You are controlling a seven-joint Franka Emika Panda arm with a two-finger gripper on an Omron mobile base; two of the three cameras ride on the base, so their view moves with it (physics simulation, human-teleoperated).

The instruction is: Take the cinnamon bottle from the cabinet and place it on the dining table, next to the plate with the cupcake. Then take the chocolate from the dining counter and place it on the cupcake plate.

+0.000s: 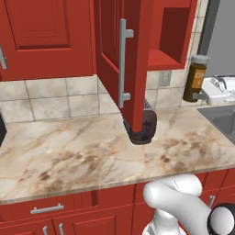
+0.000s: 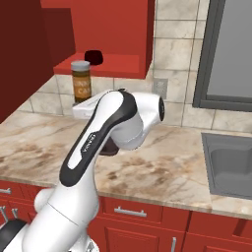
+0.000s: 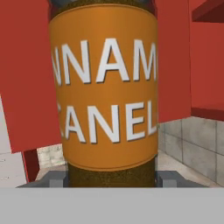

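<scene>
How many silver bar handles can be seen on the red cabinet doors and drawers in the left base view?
6: open cabinet door, upper-left door edge, drawer below the worktop, two lower doors, lower right cabinet beside the arm. Others may be hidden behind the arm.

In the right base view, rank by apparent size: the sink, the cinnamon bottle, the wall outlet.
1. The sink, though cut off by the frame edge.
2. The cinnamon bottle, upright in the gripper.
3. The wall outlet; it stands farther back, so this last ranking is unsure.
</scene>
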